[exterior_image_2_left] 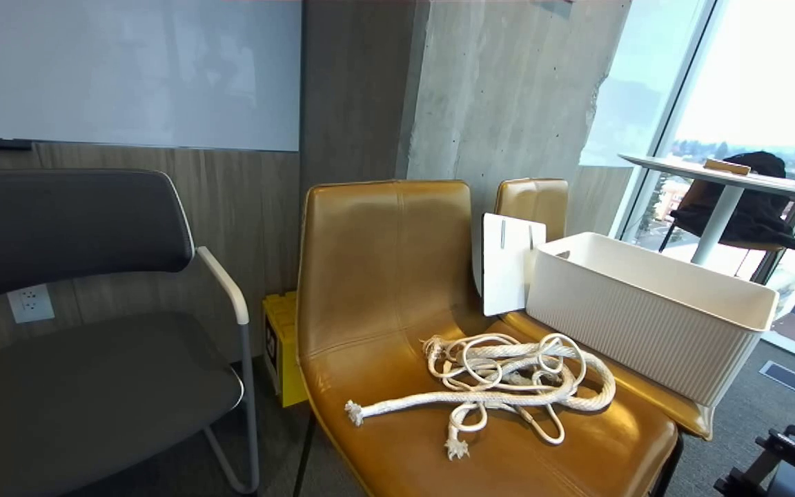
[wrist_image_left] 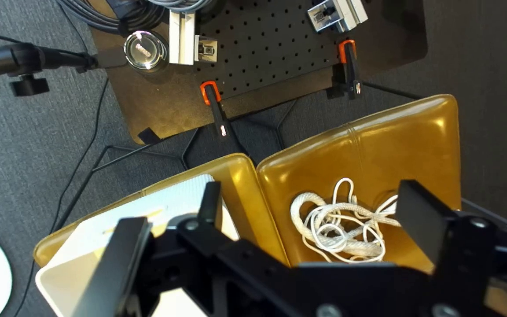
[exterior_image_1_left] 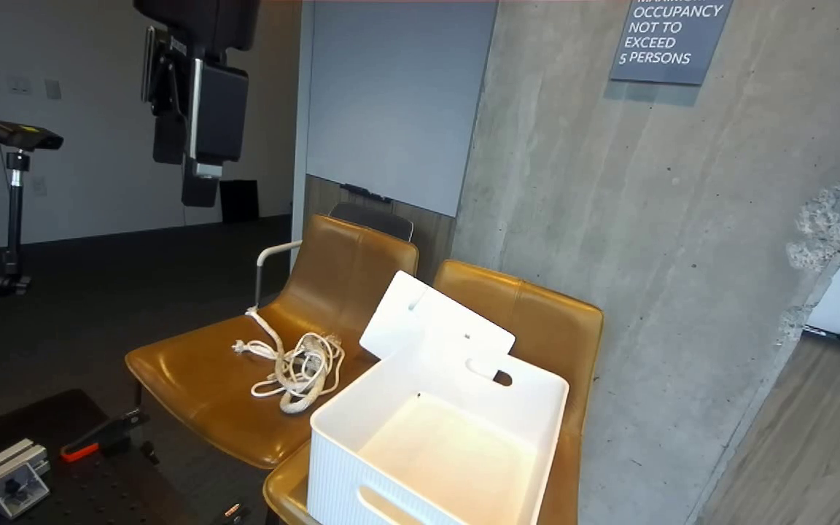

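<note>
Well apart, below the gripper (exterior_image_1_left: pixel 192 159) — white rope (exterior_image_1_left: pixel 303 383)

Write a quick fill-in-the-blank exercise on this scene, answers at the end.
The white rope lies on the ____ of a brown chair.
The white bin sits with its open side facing ____.
The gripper holds ____.
The sign limits occupancy to ____ persons.
Missing words: seat; up; nothing; 5.
</note>
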`<state>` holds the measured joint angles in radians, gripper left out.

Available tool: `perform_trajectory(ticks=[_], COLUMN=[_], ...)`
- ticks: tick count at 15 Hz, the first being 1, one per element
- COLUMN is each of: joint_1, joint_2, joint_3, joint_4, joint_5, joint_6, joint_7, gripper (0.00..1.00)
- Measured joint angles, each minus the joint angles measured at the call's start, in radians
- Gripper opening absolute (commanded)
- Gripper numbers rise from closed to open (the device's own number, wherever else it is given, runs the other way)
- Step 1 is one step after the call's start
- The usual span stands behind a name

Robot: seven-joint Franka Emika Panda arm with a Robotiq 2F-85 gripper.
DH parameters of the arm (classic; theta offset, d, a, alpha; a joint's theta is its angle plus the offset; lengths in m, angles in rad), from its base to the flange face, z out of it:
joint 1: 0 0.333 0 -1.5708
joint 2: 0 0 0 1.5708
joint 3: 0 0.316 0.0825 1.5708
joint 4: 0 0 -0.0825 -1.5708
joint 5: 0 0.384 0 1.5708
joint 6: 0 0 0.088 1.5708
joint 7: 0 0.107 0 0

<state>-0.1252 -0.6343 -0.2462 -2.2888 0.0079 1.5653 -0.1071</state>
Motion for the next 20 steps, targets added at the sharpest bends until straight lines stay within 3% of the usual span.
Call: perform_trajectory(ticks=[6, 12, 16, 20], joint_1=[0.110, 0.206, 0.230, 0.257], joint_2=[0.124, 0.337, 0.536, 0.756], joint_3=[0.150, 0.272, 0.317, 0.361], joint_4=[-0.010, -0.006, 0.069, 0.214], joint_5=[-0.005, -0.074, -0.159, -0.271], joint_6=[0.221, 0.478, 0.603, 0.636], joint_7=[-0.075, -0.133, -0.164, -0.168], gripper=[1.00, 1.00, 1.00, 1.00])
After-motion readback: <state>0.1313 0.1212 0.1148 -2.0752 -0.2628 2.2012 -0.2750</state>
